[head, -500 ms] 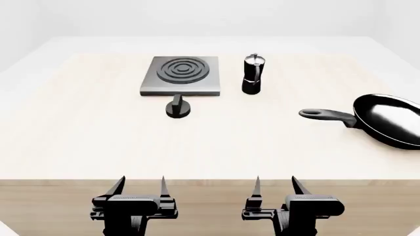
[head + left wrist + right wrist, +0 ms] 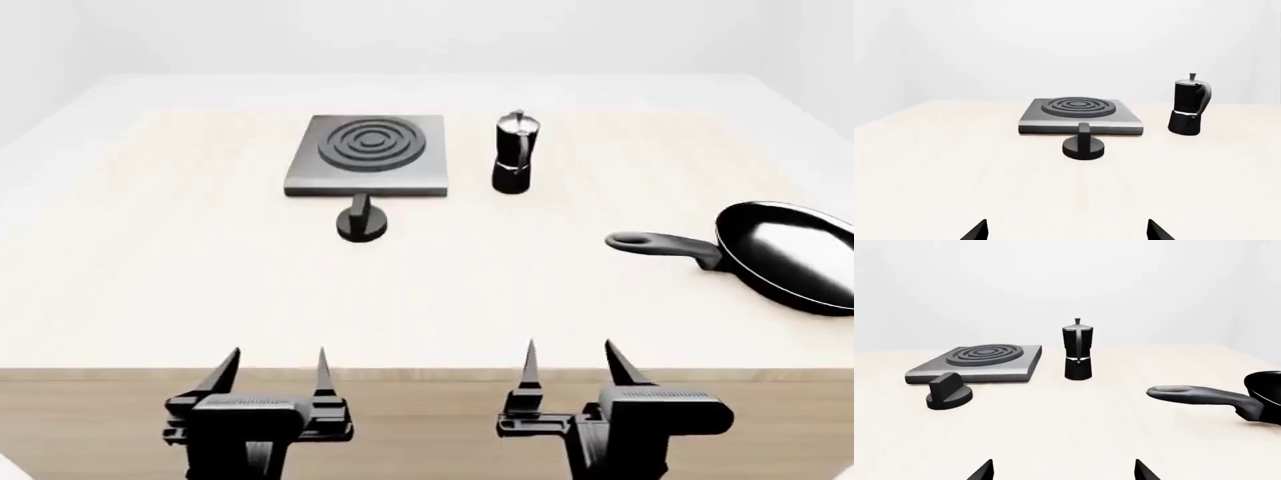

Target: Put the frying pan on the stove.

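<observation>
The frying pan [image 2: 790,255] lies at the table's right edge, its long handle [image 2: 661,245] pointing left; the right wrist view shows the handle [image 2: 1197,395] and part of the pan's rim. The stove [image 2: 368,152] sits at the far middle-left, and shows in the left wrist view [image 2: 1081,115] and the right wrist view [image 2: 977,363]. My left gripper [image 2: 274,368] is open and empty at the table's near edge, left of centre. My right gripper [image 2: 577,361] is open and empty at the near edge, well short of the pan handle.
A black round knob [image 2: 360,219] stands just in front of the stove. A black-and-silver moka pot [image 2: 514,151] stands right of the stove. The light wooden table [image 2: 187,280] ends at a near edge just before both grippers.
The pan appears a little lower. My left gripper has moved slightly left and my right gripper slightly right and forward.
</observation>
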Controlling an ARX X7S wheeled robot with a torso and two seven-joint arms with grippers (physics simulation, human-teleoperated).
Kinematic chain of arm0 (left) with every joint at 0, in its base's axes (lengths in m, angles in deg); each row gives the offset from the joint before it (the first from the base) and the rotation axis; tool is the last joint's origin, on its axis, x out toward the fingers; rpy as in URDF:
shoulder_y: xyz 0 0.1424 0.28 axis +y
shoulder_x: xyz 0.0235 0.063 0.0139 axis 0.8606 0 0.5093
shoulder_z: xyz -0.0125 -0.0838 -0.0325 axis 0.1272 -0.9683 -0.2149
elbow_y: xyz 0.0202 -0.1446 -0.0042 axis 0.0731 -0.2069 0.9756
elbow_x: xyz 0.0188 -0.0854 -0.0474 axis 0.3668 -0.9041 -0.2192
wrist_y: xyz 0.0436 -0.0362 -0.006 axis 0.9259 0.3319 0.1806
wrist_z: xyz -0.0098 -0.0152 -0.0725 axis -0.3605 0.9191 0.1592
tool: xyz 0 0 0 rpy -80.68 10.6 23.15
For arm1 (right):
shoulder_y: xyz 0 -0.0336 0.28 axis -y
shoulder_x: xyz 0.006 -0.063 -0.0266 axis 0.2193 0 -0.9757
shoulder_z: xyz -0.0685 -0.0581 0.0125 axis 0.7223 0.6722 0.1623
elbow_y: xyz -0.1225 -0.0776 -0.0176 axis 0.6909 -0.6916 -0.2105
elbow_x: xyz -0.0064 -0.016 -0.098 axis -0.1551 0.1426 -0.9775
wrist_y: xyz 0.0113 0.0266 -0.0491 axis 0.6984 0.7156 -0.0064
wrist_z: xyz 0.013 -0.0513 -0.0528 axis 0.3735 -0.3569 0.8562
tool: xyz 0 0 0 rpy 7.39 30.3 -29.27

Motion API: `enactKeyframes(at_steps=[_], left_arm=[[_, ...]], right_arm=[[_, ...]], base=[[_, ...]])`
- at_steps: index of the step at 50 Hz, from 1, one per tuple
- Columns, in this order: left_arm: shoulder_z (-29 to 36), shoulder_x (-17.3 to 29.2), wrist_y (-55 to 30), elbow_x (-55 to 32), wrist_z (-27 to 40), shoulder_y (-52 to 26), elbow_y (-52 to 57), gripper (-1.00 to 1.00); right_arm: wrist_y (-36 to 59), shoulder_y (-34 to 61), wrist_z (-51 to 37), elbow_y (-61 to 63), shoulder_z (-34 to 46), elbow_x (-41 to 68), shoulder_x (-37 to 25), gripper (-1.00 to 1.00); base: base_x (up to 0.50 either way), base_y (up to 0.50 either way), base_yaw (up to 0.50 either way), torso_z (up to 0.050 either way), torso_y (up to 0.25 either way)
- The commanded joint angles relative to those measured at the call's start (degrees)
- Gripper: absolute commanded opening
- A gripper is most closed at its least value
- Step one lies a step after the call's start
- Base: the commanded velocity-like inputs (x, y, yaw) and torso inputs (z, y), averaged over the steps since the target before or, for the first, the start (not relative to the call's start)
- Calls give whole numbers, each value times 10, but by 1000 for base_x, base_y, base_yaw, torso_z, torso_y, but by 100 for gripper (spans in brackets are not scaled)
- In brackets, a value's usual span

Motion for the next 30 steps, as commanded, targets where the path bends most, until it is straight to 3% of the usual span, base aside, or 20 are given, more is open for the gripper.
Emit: enactKeyframes(at_steps=[1, 30], left_arm=[[7, 13, -6, -17, 11, 17, 38, 100], [26, 34, -9, -32, 35, 16, 44, 100]], right_arm=[[15, -8, -13, 41, 9, 14, -14, 100], [11, -15, -30, 62, 27, 39, -37, 100]], base=[[164, 0, 0, 0, 0], [244, 0, 0, 0, 0]])
